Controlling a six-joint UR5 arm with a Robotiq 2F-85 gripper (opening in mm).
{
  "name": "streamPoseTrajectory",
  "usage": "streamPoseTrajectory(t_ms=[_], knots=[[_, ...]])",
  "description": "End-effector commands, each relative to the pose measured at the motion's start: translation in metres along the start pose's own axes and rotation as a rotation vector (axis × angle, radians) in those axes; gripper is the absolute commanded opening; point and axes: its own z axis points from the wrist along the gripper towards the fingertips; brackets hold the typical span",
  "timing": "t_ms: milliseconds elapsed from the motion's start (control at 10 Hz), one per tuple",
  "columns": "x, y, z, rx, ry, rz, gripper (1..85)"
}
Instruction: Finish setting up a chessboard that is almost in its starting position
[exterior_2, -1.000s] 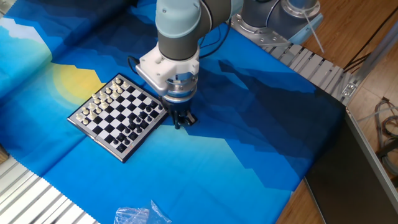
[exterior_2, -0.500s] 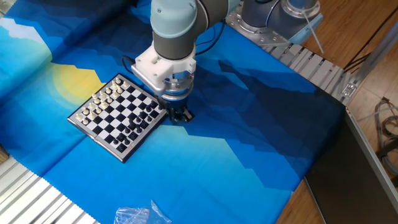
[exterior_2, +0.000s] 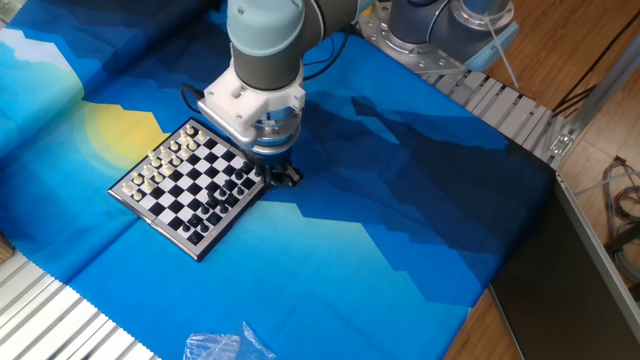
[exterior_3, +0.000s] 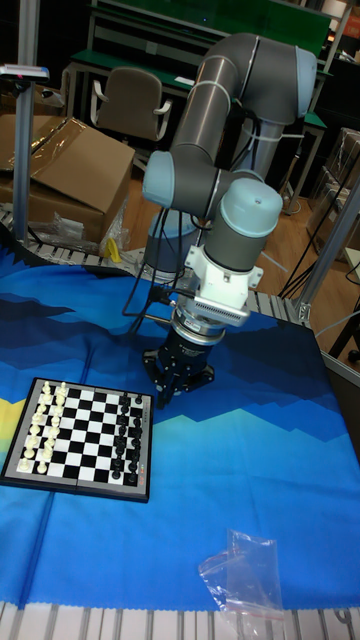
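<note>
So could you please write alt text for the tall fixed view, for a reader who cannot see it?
A grey robot arm holds its gripper low over a blue cloth, just beyond the black-piece edge of a small chessboard. A crumpled clear plastic bag lies nearer the camera.

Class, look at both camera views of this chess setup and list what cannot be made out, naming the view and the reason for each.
- Whether the gripper holds a piece: fixed view hides its fingertips behind the wrist.
- Which piece on the chessboard is misplaced: pieces too tiny in both views.
- Plastic bag: cut off by the bottom edge in the fixed view.
</note>
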Motion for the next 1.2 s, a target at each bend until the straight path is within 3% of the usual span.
streamPoseTrajectory(t_ms=[0,1100], knots=[[-0.005,-0.009,-0.008,-0.001,0.001,-0.024,1.0],[-0.021,-0.028,-0.009,0.002,-0.018,-0.09,1.0]])
